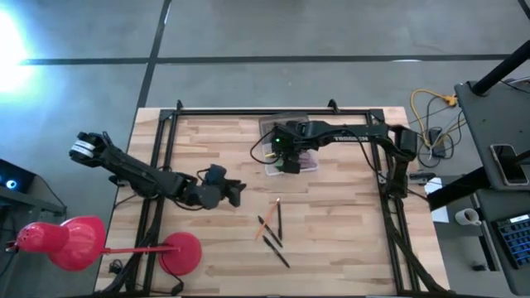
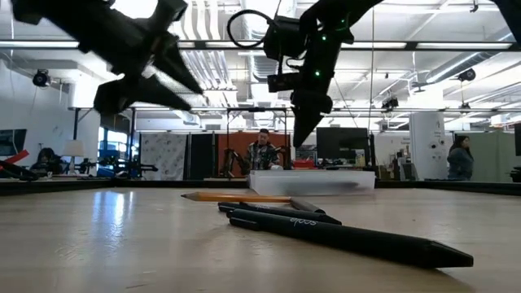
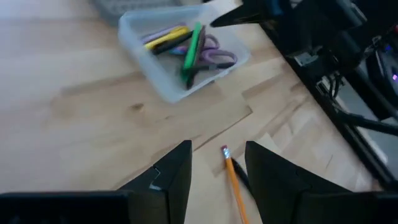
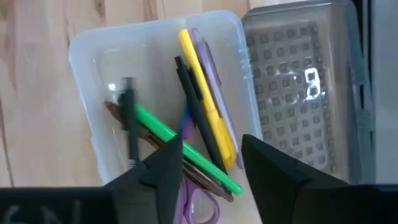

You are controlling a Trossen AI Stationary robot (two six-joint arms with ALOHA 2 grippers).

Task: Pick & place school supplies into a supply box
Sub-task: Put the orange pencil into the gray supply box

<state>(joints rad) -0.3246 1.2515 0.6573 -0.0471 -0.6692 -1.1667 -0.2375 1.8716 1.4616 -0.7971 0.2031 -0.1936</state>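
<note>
We see the left gripper hovering with fingers apart left of the loose pencil and dark pens lying mid-table. Farther right, the clear supply box holds green, yellow and dark pens and purple scissors, its grey lid open. The right gripper hangs above it, fingers apart, empty, over the wooden table.

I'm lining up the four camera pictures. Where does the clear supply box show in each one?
High view: supply box at centre, far side, under the right tool.
Low view: supply box a pale strip at mid-distance, below that tool.
Left wrist view: supply box near top centre.
Right wrist view: supply box fills the middle.
Shared landmark: green pen inside it.
</note>
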